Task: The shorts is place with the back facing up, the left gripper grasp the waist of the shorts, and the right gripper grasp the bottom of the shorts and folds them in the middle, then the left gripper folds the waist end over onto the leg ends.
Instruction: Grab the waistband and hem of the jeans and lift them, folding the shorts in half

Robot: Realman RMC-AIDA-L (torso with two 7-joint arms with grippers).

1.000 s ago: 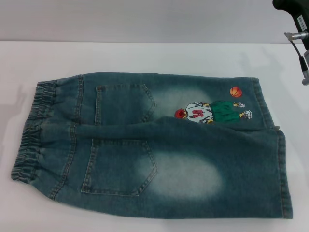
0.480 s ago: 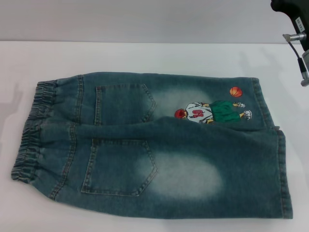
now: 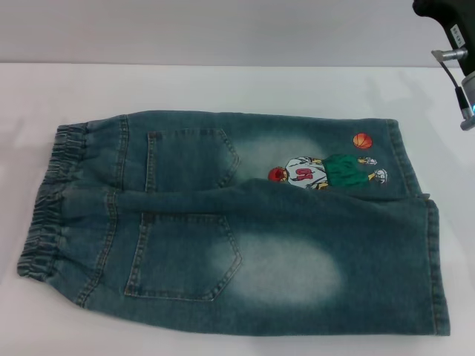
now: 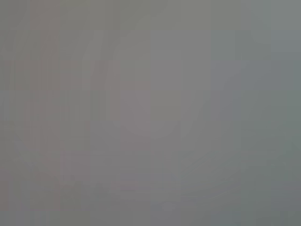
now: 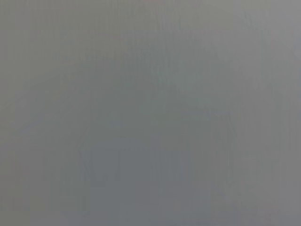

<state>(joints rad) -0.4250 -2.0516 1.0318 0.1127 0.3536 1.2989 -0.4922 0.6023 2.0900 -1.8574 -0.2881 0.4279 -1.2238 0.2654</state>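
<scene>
Denim shorts (image 3: 237, 230) unmoved; right tool (image 3: 449, 37) almost still.

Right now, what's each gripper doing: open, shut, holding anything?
Left gripper: not in view.
Right gripper: only part shows at the head view's upper right corner, above the table and clear of the shorts; holding nothing visible.

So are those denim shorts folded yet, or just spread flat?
Just spread flat: the shorts lie with one leg lapped over the other, hiding part of the cartoon print. The waist has not yet been brought over the leg ends.
</scene>
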